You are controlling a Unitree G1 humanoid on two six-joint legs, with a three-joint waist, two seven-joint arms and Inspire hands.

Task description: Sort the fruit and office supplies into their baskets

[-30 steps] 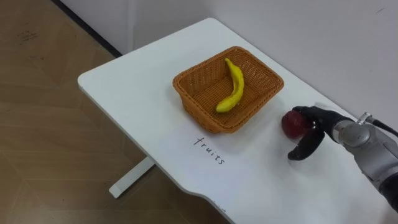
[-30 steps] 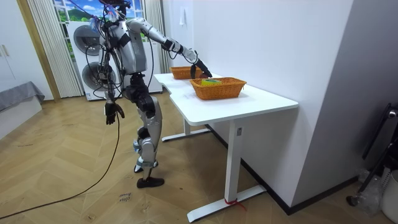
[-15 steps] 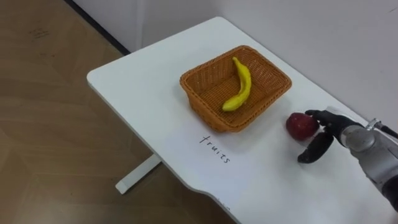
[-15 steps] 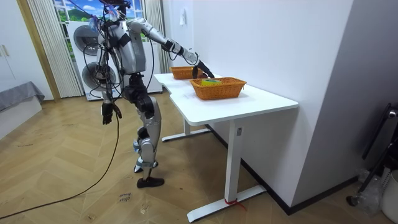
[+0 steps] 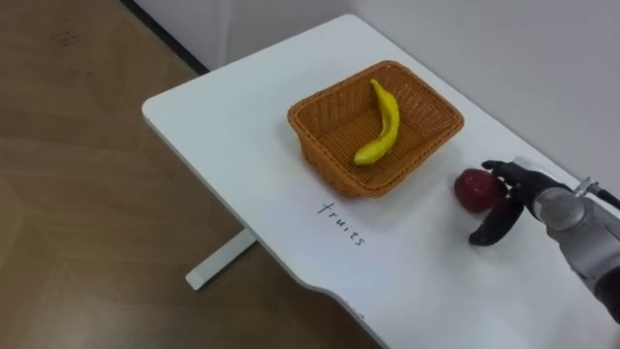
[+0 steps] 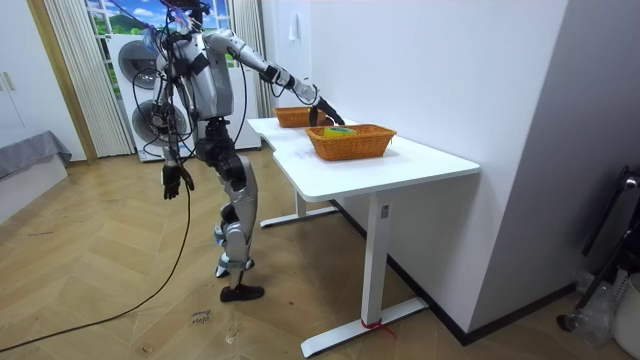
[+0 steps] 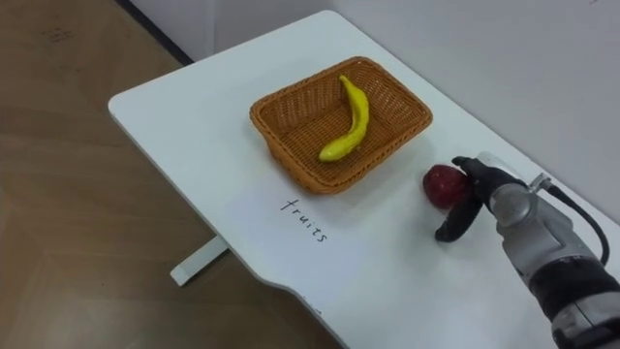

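Left hand [image 6: 172,183] hangs at side; state cannot be told. Basket [image 5: 320,155] on tabletop [image 5: 242,126] holds banana [image 5: 383,126]. Apple [image 5: 475,190] just right of basket, same place as before. Right hand [image 5: 521,186] spread, fingers touching apple's right side, thumb apart; second ago fingers lay over apple. Judgement: grasp not secured, apple not yet sorted.

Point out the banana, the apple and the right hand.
banana [image 5: 380,124]: left eye view, middle of its curve.
apple [image 5: 474,191]: left eye view, its red front.
right hand [image 5: 521,190]: left eye view, back of the hand.
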